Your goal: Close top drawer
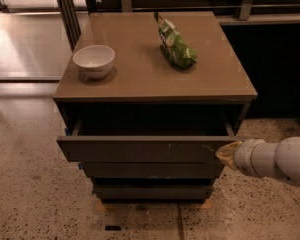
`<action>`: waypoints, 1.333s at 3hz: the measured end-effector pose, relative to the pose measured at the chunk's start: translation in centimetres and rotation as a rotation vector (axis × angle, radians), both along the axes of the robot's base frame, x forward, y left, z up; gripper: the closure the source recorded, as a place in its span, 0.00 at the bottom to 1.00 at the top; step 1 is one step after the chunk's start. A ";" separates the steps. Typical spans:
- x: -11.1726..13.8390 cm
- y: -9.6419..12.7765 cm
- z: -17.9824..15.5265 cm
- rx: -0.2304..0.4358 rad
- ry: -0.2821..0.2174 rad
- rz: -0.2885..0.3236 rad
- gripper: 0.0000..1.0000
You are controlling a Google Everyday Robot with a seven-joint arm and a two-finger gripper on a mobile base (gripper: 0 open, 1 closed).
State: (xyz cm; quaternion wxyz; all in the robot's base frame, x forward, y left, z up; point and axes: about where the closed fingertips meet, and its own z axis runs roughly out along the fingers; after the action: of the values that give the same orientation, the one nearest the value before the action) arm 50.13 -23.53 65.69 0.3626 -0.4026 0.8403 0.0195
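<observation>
Your gripper sits low at the right of the view, at the end of the white arm that comes in from the right edge. Its yellowish tip is against the right end of the top drawer, at the front face. You cannot tell from this view how far the gripper is open, and nothing shows as held in it.

The top drawer stands partly pulled out of the cabinet, with a dark gap between its front and the cabinet top. Small white scuffs mark the front right of centre. What shows of the drawer's inside is in shadow.

Below it are two narrower drawer fronts, set further back.

On the cabinet top, a white bowl stands near the left edge. A green snack bag lies toward the back right, well apart from the bowl.

The cabinet stands on a speckled floor.
</observation>
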 end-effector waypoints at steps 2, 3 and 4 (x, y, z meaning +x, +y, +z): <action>3.2 -0.1 0.7 -0.049 -0.048 -0.008 1.00; 5.6 0.7 0.6 -0.046 -0.064 -0.010 1.00; 5.8 0.8 0.5 -0.045 -0.065 -0.011 1.00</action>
State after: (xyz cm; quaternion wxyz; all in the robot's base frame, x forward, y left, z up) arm 55.92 -22.75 66.21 0.3808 -0.4064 0.8304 -0.0146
